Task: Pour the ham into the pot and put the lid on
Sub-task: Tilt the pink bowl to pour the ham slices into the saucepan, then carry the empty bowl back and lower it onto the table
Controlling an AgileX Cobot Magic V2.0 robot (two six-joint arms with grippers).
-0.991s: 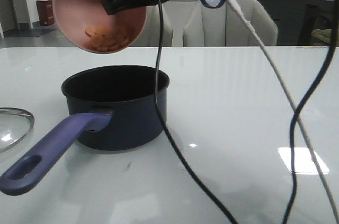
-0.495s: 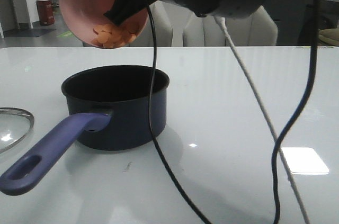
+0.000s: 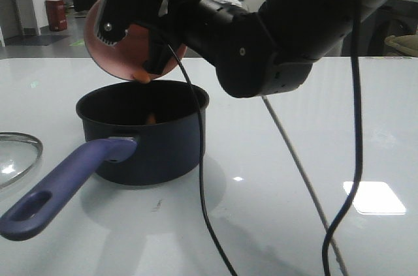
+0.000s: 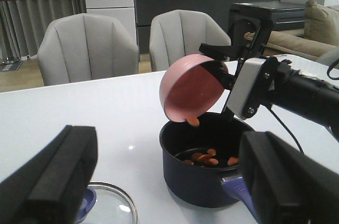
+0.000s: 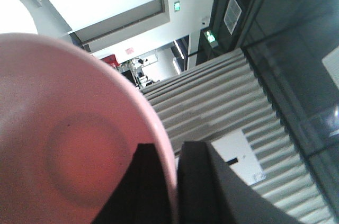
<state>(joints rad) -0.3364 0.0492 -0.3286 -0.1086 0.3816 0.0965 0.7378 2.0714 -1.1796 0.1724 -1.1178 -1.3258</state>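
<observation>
My right gripper [image 3: 153,54] is shut on the rim of the pink bowl [image 3: 121,51] and holds it tipped steeply over the navy pot [image 3: 147,142]. One ham piece [image 3: 142,77] hangs at the bowl's lower lip and another [image 3: 151,118] is falling into the pot. The left wrist view shows several ham pieces [image 4: 207,158] on the pot's black bottom [image 4: 212,168] and one [image 4: 193,122] at the bowl's lip [image 4: 193,89]. The right wrist view shows the bowl's pink surface close up. The glass lid [image 3: 14,157] lies on the table left of the pot. My left gripper [image 4: 169,181] is open, near the lid [image 4: 108,205].
The pot's long blue-purple handle [image 3: 62,188] points toward the front left of the white table [image 3: 294,158]. Black and white cables [image 3: 287,178] hang from the right arm over the table's right half. Grey chairs [image 4: 90,46] stand behind the table.
The right arm has rolled the pink bowl further over, from tilted to nearly upside down. The ham pieces have slid out of it into the pot. The pot and lid have not moved.
</observation>
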